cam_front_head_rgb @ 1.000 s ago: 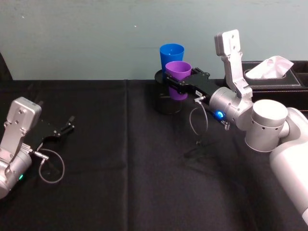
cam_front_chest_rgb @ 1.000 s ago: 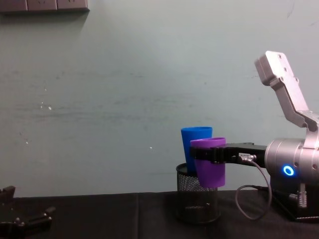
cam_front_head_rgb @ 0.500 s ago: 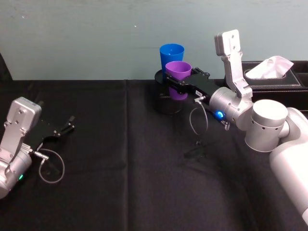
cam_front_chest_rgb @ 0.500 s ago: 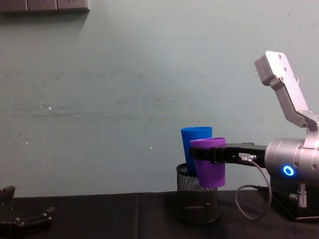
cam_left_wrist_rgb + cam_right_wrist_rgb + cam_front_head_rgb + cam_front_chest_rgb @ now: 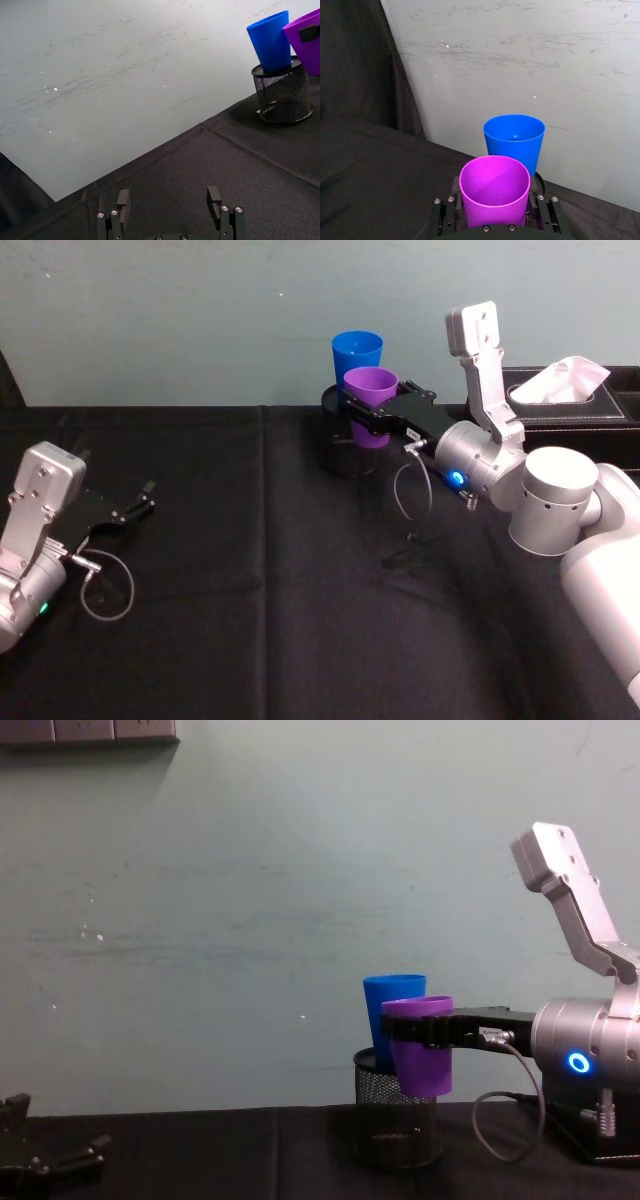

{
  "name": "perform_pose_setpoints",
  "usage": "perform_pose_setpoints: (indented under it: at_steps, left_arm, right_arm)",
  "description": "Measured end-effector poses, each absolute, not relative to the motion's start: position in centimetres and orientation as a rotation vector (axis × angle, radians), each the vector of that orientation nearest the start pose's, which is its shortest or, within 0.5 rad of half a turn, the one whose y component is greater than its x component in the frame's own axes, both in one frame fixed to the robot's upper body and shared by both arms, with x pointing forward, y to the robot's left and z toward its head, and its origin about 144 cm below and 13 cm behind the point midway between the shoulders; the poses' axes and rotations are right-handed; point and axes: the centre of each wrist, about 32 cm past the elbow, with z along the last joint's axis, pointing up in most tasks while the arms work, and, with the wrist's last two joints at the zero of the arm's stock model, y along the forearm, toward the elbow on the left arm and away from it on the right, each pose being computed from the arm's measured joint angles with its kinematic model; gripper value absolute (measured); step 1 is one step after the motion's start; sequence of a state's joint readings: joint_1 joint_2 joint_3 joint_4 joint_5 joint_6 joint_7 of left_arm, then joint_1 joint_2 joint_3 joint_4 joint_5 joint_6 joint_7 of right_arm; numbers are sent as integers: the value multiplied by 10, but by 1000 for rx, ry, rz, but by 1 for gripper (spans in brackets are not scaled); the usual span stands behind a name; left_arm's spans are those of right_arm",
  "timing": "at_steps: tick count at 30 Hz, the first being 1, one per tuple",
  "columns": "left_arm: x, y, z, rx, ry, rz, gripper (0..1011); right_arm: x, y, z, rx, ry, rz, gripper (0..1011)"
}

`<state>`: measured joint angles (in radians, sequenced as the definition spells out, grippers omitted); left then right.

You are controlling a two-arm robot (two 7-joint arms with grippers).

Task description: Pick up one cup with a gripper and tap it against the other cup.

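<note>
Our right hand (image 5: 364, 421) is clenched around the purple cup (image 5: 494, 190), holding it upright in the air over the desk (image 5: 250, 590). It's just in front of the blue cup (image 5: 357, 350), which stands on top of the black mesh pen pot (image 5: 396, 1130), and we honestly can't tell if the two cups touch. Our left hand (image 5: 169, 196) sits low at the desk's left side, released with fingers spread.
</note>
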<state>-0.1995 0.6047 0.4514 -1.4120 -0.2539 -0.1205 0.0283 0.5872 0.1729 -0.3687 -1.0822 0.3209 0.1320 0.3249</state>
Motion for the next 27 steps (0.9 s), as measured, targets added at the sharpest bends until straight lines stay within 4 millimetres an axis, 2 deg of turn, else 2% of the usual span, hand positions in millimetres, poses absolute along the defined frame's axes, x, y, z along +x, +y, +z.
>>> perform_pose_setpoints:
  at_steps: [27]
  left_arm:
    - [489,310,1140,304,-285,1248,1000]
  right_arm:
    - [608,-202,1206,-89,69,-1011,730]
